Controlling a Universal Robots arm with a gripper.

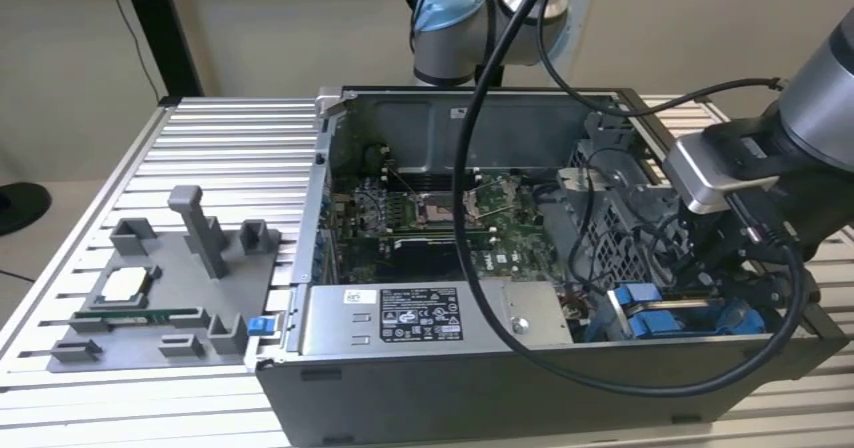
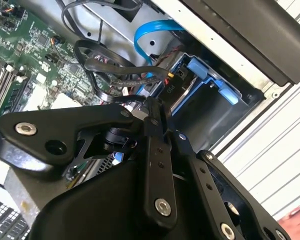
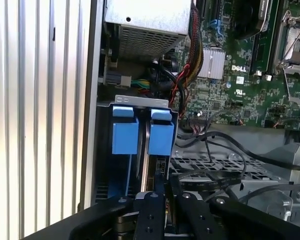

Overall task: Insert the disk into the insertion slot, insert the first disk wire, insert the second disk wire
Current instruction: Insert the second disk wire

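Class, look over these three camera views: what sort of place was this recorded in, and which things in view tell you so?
Probably a robotics lab or assembly test bench: an open computer case sits on a slotted aluminium table, a grey fixture tray holds parts beside it, and a robot arm reaches into the drive bay.

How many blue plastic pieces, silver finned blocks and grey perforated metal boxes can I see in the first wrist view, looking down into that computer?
blue plastic pieces: 2
silver finned block: 1
grey perforated metal box: 1
Total: 4
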